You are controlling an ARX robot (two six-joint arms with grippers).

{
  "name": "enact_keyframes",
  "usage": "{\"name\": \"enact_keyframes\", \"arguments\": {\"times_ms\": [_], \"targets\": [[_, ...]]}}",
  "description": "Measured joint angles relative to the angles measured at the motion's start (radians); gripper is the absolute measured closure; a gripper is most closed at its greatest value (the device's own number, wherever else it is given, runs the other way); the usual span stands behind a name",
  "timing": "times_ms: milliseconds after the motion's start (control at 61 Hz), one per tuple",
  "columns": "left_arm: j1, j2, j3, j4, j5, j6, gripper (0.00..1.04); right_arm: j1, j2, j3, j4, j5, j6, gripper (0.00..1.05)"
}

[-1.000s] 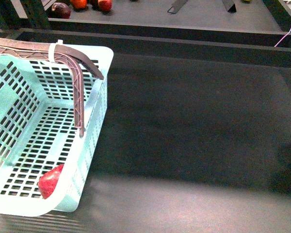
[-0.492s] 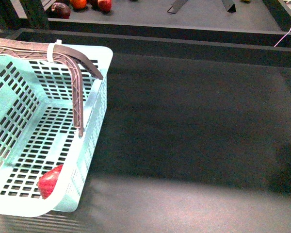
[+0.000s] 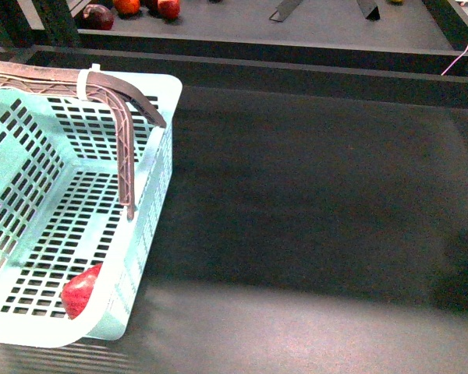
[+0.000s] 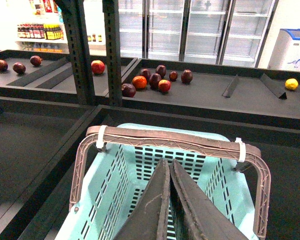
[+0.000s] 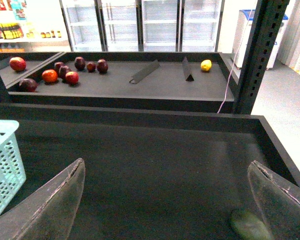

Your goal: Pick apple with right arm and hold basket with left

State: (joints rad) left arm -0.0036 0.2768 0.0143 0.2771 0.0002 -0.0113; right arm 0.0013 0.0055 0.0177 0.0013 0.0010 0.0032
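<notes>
Lying in the basket (image 3: 152,101), near corner, the apple (image 3: 82,291) rests well apart from my right pincer (image 5: 170,200), whose 2 fingers stand wide apart. My left pincer (image 4: 169,172), fingers pressed together, hangs above the basket's handle (image 4: 170,142).

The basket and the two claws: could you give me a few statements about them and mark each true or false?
1. A red apple lies inside the basket. True.
2. The right claw is shut tight. False: its two fingers stand wide apart with nothing between them.
3. The left claw has its fingers pressed together. True; it sits above the basket, just short of the brown handle.
4. The yellow fruit is in the basket. False: it sits on the far shelf.
5. The basket is packed with fruit. False: only the one apple shows in it.
</notes>
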Motion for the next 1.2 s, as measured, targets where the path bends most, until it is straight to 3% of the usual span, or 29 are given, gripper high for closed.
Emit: {"name": "enact_keyframes", "arguments": {"times_ms": [295, 410, 984, 1197], "targets": [[0.0, -0.098, 0.0, -0.097, 0.0, 0.0, 1.01, 0.0, 0.0, 0.0, 0.0, 0.0, 0.0, 0.09], [0.0, -0.245, 0.0, -0.266, 0.0, 0.0, 1.01, 0.0, 0.0, 0.0, 0.0, 0.0, 0.0, 0.09], [0.0, -0.27, 0.0, -0.276, 0.0, 0.0, 1.01, 0.0, 0.0, 0.0, 0.0, 0.0, 0.0, 0.09], [0.0, -0.27, 0.0, -0.276, 0.0, 0.0, 0.63, 0.0, 0.0, 0.0, 0.0, 0.0, 0.0, 0.09]]}}
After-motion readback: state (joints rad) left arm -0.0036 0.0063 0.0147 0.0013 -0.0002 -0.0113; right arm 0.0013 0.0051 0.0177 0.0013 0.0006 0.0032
